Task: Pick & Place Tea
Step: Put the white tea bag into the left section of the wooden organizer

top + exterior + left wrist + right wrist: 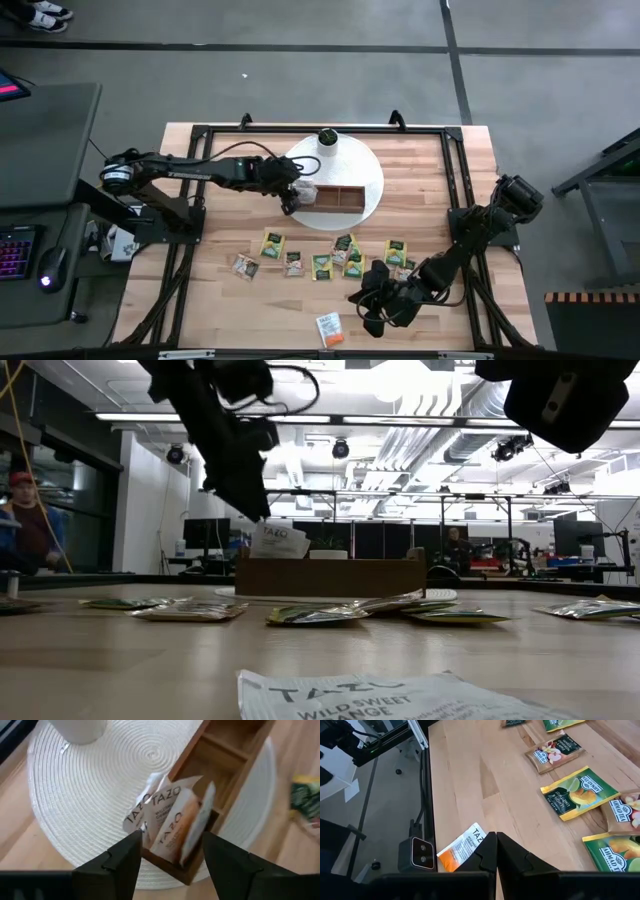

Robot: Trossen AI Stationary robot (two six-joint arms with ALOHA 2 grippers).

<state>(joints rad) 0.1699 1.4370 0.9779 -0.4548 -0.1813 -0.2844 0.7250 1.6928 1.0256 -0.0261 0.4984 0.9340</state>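
Both arms matte black, jointed; black cables along the left arm point(190, 168); pale markings on the left arm.

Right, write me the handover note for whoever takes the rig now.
Left gripper: open, over the tray's end compartment on the white mat.
Right gripper: shut, empty, well above the table's near side by the orange Tazo sachet.
Done: a few white Tazo sachets stand in that end compartment.
Left: the row of green and tan sachets lying flat mid-table, plus the orange one; the other two compartments look empty.
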